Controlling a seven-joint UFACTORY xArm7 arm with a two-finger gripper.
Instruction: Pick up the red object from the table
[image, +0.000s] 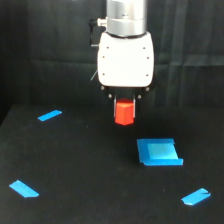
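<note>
Red-orange hexagonal block (124, 112) clamped at its top end in the gripper (125, 102), hanging upright below the white gripper body (125, 59). Narrower than that body. Fingers visible as thin light strips along the block's left and right sides; closed on the block's upper part. Appears lifted clear of the matte black table (90, 165), though the gap beneath is hard to judge from this angle. Silver wrist section (127, 16) rising out of frame at top.

Blue square piece (158, 152) flat on the table, below the block and toward the exterior view's right, apart from it. Three short blue tape strips: one (49, 115) toward the exterior view's left, level with the block; one (24, 189) low left; one (196, 197) low right. Dark curtain backdrop (45, 50) behind.
</note>
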